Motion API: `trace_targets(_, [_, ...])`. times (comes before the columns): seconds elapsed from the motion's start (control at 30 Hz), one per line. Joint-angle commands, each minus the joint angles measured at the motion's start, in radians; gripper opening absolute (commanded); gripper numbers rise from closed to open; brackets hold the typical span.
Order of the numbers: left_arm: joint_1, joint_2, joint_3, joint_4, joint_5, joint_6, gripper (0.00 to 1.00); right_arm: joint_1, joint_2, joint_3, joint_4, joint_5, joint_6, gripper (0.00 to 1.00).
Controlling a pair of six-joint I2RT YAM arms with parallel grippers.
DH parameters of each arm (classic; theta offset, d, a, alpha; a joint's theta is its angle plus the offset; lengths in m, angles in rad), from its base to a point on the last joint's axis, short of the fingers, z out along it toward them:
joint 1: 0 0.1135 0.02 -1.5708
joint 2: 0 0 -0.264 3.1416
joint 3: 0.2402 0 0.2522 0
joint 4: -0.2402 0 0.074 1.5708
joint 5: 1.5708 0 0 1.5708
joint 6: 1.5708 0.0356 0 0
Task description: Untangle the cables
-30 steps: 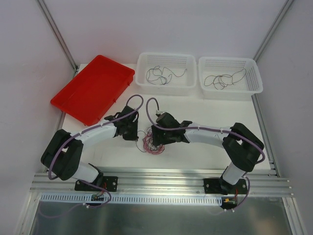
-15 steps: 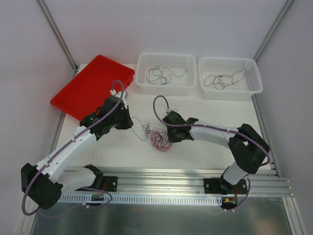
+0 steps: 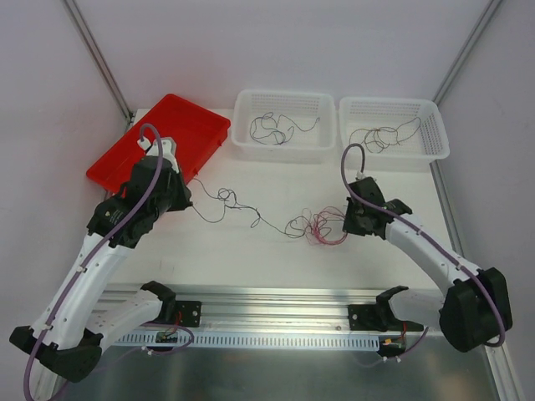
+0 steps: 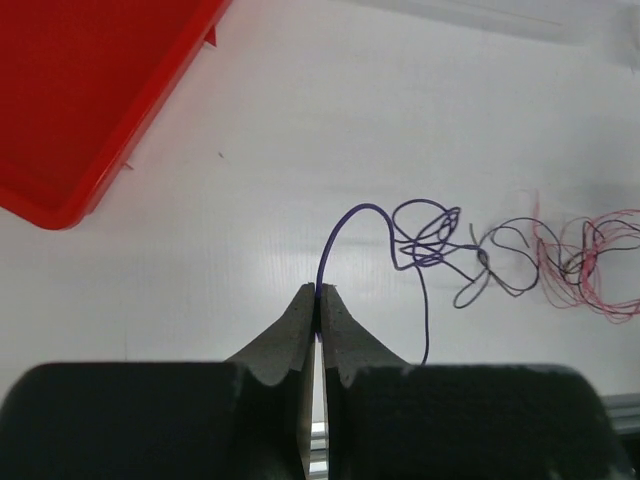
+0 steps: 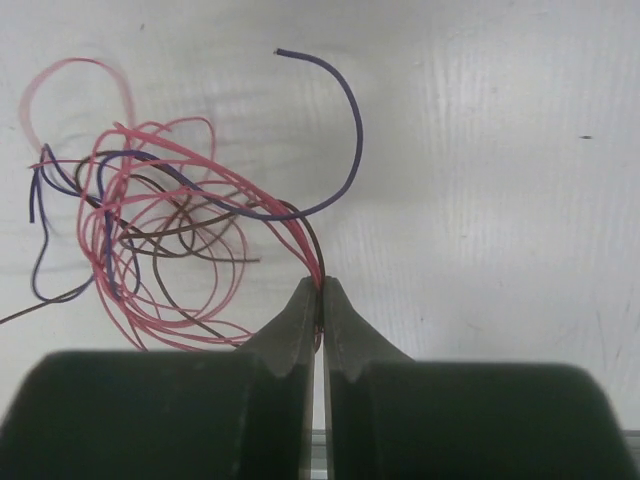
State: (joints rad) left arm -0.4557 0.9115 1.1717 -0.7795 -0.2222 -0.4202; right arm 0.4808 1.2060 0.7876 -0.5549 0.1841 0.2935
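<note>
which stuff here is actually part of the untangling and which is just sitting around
In the job: tangled cables on the table; purple cable pinched in the left pincer; red-pink cables pinched in the right pincer.
Lying about: red tray; left white basket and right white basket, untouched, maybe drop-off spots.

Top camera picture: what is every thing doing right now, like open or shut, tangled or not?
left gripper, shut on purple cable.
right gripper, shut on pink cables.
cables, strung out between both grippers, knotted in places.
red tray, lying at the far left, left arm over one edge.
left basket, holds loose dark wire.
right basket, holds loose dark wire.
</note>
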Motion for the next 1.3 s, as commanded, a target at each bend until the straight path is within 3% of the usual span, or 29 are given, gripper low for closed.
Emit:
trace_targets(0.0, [0.017,-0.016,0.034,-0.073,-0.071,0.04,0.0,-0.065,-0.074,0.01,-0.085,-0.052,-0.05,0.01])
trace_targets(0.1, [0.017,-0.025,0.057,-0.099,-0.097,0.063,0.0,-0.119,-0.111,0.044,-0.124,-0.072,-0.073,0.01])
trace_targets(0.3, [0.026,-0.031,0.109,-0.194,-0.293,0.1,0.0,-0.264,-0.146,0.065,-0.149,-0.12,-0.091,0.01])
trace_targets(0.63, [0.032,-0.002,0.109,-0.314,-0.513,0.1,0.0,-0.315,-0.163,0.084,-0.145,-0.153,-0.086,0.01])
trace_targets(0.73, [0.032,-0.013,0.131,-0.268,-0.369,0.106,0.0,-0.314,-0.145,0.091,-0.122,-0.262,-0.102,0.01])
trace_targets(0.83, [0.032,-0.036,0.125,-0.19,-0.184,0.118,0.0,-0.295,-0.125,0.098,-0.1,-0.308,-0.119,0.09])
trace_targets(0.87, [0.032,-0.04,0.121,-0.169,-0.133,0.124,0.0,-0.286,-0.126,0.099,-0.093,-0.317,-0.134,0.2])
trace_targets(0.93, [0.032,-0.056,0.115,-0.117,-0.003,0.126,0.0,-0.254,-0.146,0.111,-0.089,-0.324,-0.143,0.32])
trace_targets(0.97, [0.032,-0.059,0.111,-0.101,0.039,0.13,0.0,-0.242,-0.154,0.117,-0.091,-0.327,-0.149,0.44])
trace_targets(1.07, [0.032,-0.06,0.105,-0.058,0.186,0.133,0.0,-0.193,-0.195,0.16,-0.114,-0.307,-0.172,0.59])
trace_targets(1.27, [0.032,-0.026,0.069,0.028,0.423,0.141,0.0,-0.099,-0.282,0.2,-0.056,-0.38,-0.191,0.65])
